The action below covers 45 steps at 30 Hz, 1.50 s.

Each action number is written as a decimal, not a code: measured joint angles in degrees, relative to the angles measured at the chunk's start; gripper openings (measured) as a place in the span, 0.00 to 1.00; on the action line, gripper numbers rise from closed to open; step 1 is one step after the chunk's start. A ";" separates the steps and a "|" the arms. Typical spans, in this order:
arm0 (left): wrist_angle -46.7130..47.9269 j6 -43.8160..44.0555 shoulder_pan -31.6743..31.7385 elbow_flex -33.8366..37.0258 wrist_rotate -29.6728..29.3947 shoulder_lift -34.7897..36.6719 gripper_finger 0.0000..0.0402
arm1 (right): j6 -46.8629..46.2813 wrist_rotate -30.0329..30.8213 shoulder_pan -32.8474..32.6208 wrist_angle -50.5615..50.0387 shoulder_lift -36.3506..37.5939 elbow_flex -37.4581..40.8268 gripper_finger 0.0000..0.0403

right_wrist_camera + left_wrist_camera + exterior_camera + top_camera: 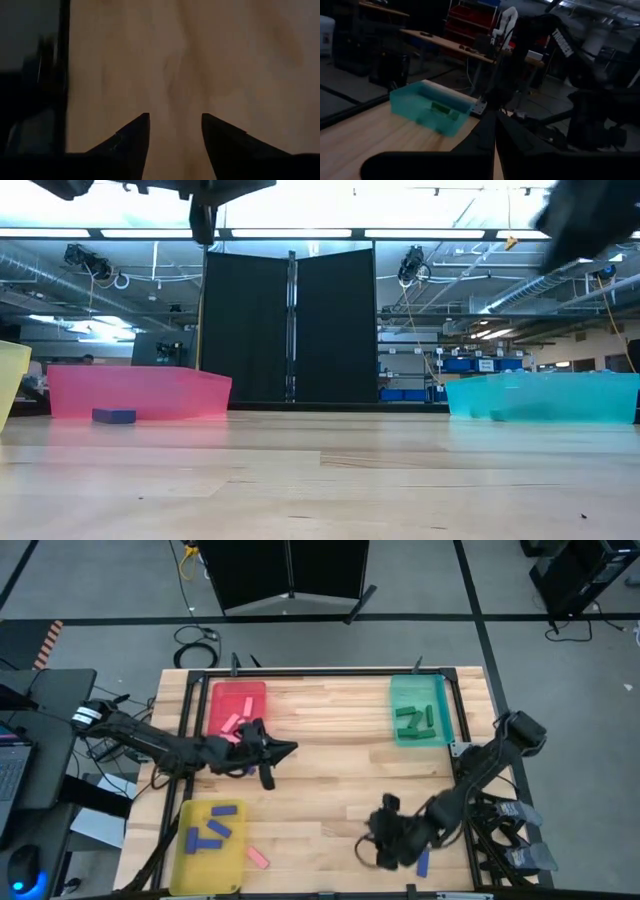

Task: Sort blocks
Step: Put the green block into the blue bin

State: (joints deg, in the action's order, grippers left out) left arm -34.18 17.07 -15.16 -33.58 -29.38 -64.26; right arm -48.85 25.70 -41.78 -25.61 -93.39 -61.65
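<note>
Blocks – small flat bars. Pink blocks point(236, 724) in red tray point(222, 693) at far left corner; green blocks point(413, 720) in teal tray point(420, 736) at far right; blue blocks point(213, 830) in yellow tray point(190, 870) at near left corner. Loose pink block point(258, 857) just beside yellow tray; loose blue block point(424, 860) near right gripper point(368, 845). Right gripper near front edge – fingers spread, holding nothing. Left gripper point(288, 748) beside red tray – fingers pressed together, nothing between.
</note>
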 joint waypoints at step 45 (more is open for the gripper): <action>2.35 -3.38 -0.65 0.13 2.68 0.10 0.05 | -52.84 -5.18 -10.54 -38.96 -20.93 -21.05 0.67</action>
State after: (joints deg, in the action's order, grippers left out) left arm -31.84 13.69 -15.81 -33.45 -26.70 -64.16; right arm -101.69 20.53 -52.32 -64.57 -114.32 -82.70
